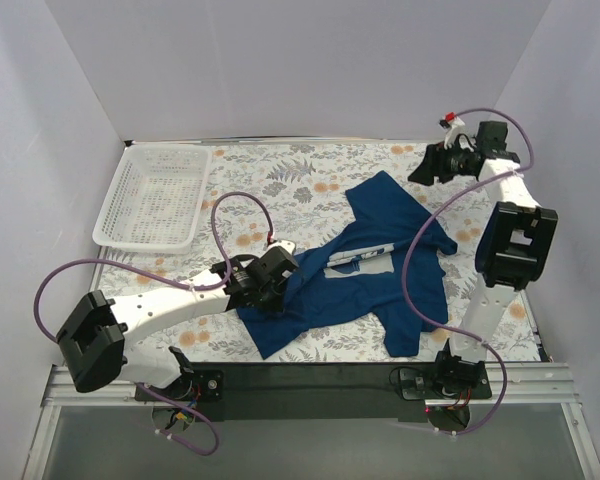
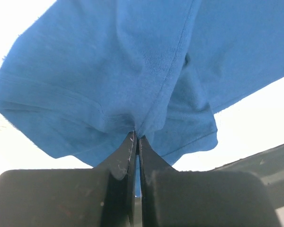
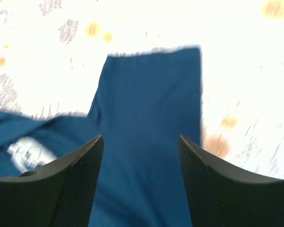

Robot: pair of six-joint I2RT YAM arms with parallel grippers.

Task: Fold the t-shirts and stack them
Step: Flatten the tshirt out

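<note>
- The t-shirt [image 1: 380,285] lies crumpled and partly spread on the table [image 1: 310,180], right of centre, between the two arms.
- Its pale graphic [image 1: 365,262] faces up near the middle of the cloth.
- The left gripper [image 1: 268,283] sits low at the shirt's left edge.
- In the left wrist view, the left gripper [image 2: 137,139] has its jaws pressed together, pinching a bunched fold of the t-shirt [image 2: 132,71]. The cloth fans out from the tips.
- The right gripper [image 1: 427,168] is held above the far right of the table, near the shirt's far end.
- In the right wrist view, the right gripper [image 3: 141,142] has its jaws spread with nothing between them. It points down at a flat part of the t-shirt [image 3: 151,94].
- A white basket [image 1: 155,195] stands at the far left corner, well apart from the shirt.
</note>
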